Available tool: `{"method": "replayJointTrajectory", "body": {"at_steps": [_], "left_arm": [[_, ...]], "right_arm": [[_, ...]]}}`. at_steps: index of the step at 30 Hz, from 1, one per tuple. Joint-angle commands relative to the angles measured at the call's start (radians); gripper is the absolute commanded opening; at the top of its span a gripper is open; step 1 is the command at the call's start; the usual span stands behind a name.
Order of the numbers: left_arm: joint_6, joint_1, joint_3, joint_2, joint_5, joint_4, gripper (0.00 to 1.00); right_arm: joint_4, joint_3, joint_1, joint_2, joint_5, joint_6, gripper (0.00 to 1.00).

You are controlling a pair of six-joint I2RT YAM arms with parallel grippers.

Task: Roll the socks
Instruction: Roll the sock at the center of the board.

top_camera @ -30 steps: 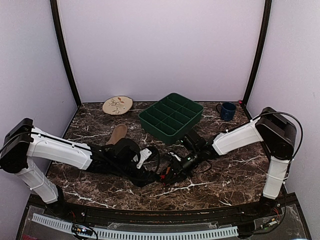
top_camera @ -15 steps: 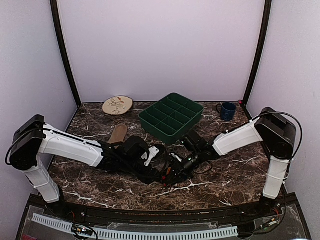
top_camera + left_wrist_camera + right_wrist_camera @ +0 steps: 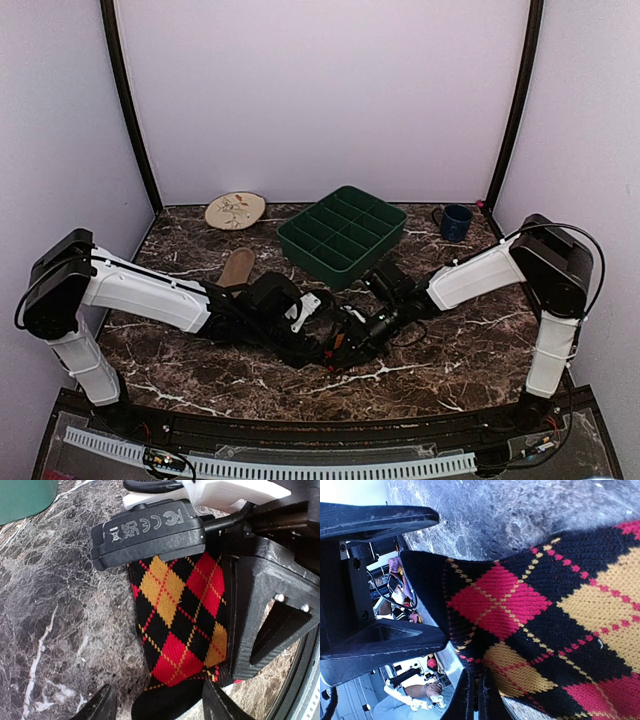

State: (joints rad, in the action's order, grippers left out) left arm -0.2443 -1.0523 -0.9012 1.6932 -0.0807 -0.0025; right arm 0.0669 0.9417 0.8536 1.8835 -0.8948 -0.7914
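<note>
Argyle sock (image 3: 180,625) is held up over the marble desk (image 3: 450,350), at 6 o'clock from the green tray (image 3: 343,236), between the two arms' ends. Right tool (image 3: 476,695) is clenched on one edge of it, the fabric pinched between its pressed-together fingers. Left tool (image 3: 159,707) is released, its fingers (image 3: 100,707) standing apart on either side of the sock's black end. Tan sock (image 3: 237,268) lies at 10 o'clock from the argyle one, well apart, its near end hidden by the left arm (image 3: 150,292).
</note>
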Motion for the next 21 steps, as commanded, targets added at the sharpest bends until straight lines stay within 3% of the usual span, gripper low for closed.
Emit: {"method": "replayJointTrajectory", "body": {"at_steps": [1,21], "left_arm": [[0.02,-0.003,-0.04,0.025,0.007,-0.024,0.61],[0.016,-0.003,-0.086,0.122,-0.019,-0.069,0.6]], "right_arm": [[-0.016,-0.006,-0.009,0.001,-0.018,0.0,0.0],[0.15,0.035,-0.008,0.011,0.093,0.106,0.0]]}}
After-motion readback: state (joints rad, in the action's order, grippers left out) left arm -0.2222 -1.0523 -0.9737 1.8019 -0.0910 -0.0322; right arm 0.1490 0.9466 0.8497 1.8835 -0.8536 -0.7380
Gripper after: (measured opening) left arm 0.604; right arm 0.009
